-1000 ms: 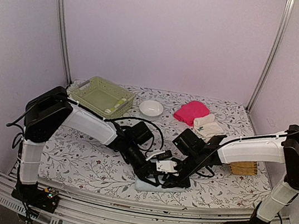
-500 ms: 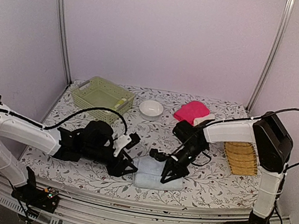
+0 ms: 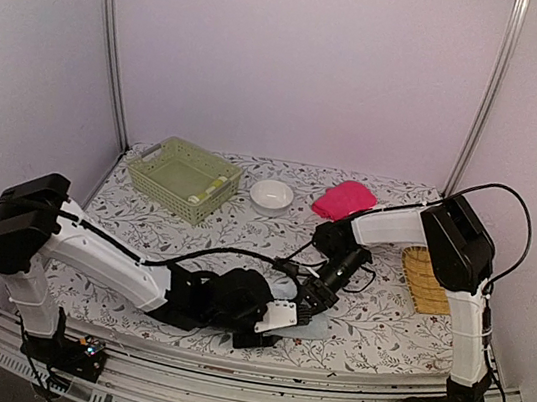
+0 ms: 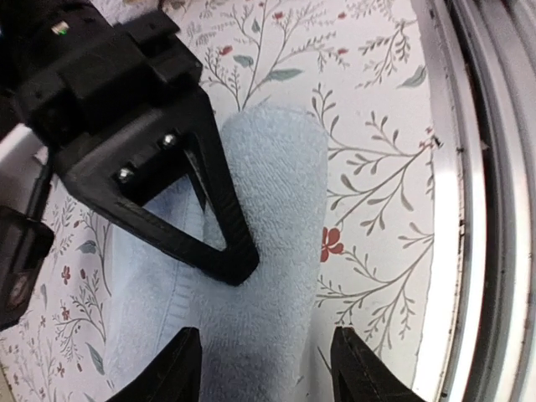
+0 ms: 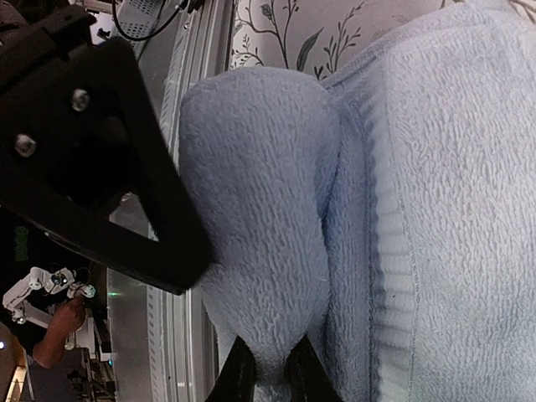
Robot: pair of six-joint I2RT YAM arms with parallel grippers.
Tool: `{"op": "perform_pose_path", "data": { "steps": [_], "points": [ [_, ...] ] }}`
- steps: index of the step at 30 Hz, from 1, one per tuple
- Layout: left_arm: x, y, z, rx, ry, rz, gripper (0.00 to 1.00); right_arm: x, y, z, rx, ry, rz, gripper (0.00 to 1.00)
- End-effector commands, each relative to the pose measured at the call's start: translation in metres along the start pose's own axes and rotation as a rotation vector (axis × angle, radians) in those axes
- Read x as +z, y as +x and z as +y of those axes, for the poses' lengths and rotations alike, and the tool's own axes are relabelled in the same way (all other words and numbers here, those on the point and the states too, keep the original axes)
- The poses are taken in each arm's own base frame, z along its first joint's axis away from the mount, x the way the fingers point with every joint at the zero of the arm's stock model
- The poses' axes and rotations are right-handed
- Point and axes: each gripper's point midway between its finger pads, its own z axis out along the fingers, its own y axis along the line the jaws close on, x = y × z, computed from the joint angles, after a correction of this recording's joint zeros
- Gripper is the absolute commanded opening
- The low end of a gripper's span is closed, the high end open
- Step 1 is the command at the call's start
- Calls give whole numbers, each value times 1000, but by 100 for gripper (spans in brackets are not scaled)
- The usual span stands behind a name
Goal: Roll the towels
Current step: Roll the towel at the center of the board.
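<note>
Straddling the pale blue towel [image 4: 276, 184], the left gripper [image 4: 266, 373] is spread, one finger on either side of the roll without clamping it. Far beyond it to the left sits the pale green basket [image 3: 183, 176], holding something small and pale that I cannot identify. The right gripper [image 5: 272, 378], just right of the left one, pinches the towel's rolled edge. Beyond it lies the pink towel [image 3: 343, 199]. To its right is the yellow tray [image 3: 428, 281], partly hidden by the arm.
</note>
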Motion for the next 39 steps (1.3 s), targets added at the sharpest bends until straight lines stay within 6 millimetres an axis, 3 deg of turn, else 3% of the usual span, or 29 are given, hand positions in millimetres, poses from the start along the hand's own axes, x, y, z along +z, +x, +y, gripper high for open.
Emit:
{"op": "perform_pose_path", "data": {
  "steps": [1,4,10,14,17,19,21,24,28,32,35,39],
  "points": [
    [25,32,-1,145,-18,173,55,9,27,-21,69,48,99,12],
    [36,45,-6,174,-19,236,53,8,24,-20,67,51,95,12],
    [41,52,-9,193,-35,274,41,4,20,-17,59,54,83,15],
    [40,57,-11,190,-25,300,32,-5,12,-9,32,81,73,26],
    [38,61,-14,177,-7,318,28,-29,-4,4,-25,143,39,35],
    [35,59,-16,150,16,315,26,-58,-23,15,-72,216,-15,40],
    [32,57,-18,98,51,309,25,-91,-43,33,-107,286,-84,42],
    [31,56,-18,-22,143,313,24,-134,-67,78,-225,359,-195,42],
    [29,53,-21,-221,312,320,24,-157,-77,139,-431,404,-305,44],
    [30,55,-17,-479,503,326,23,-156,-62,152,-518,457,-330,44],
    [33,58,-12,-638,603,341,23,-140,-46,136,-530,497,-274,44],
    [35,57,-12,-762,703,328,23,-95,-23,107,-523,533,-127,44]
  ]
}}
